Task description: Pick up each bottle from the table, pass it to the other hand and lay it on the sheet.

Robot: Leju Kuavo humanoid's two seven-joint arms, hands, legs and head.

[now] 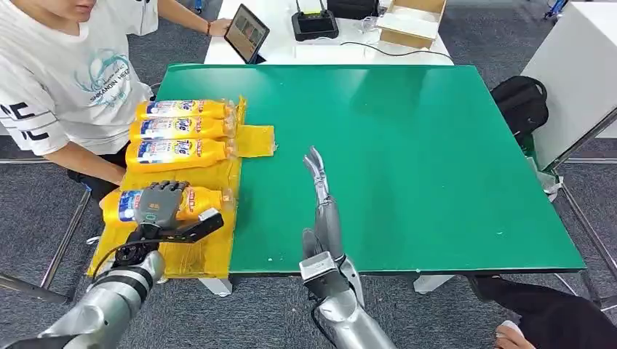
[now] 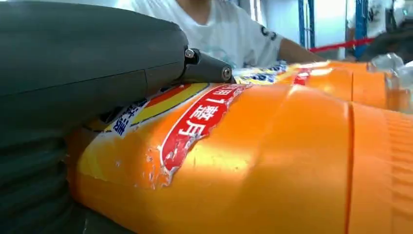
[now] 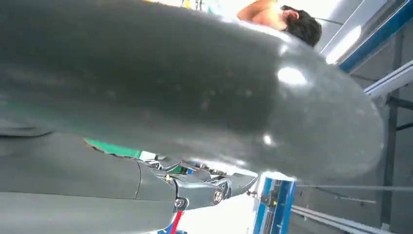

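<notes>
Four yellow bottles lie on the yellow sheet [image 1: 205,253] at the left edge of the green table [image 1: 407,160]. Three of them [image 1: 182,129] lie side by side at the far end. The nearest bottle [image 1: 204,199] lies on the sheet's near part, and my left hand [image 1: 161,203] holds it, fingers over the top and thumb along its near side. Up close, that bottle [image 2: 272,161] shows an orange body and a red label, with the left hand's thumb [image 2: 97,73] against it. My right hand [image 1: 320,190] is over the green table beside the sheet, fingers straight and apart, holding nothing.
A person in a white T-shirt [image 1: 65,80] sits at the table's left side, close to the sheet. A white desk behind holds a tablet [image 1: 246,33], a black device [image 1: 314,25] and a cardboard box [image 1: 412,20]. A black backpack [image 1: 520,102] sits off the right edge.
</notes>
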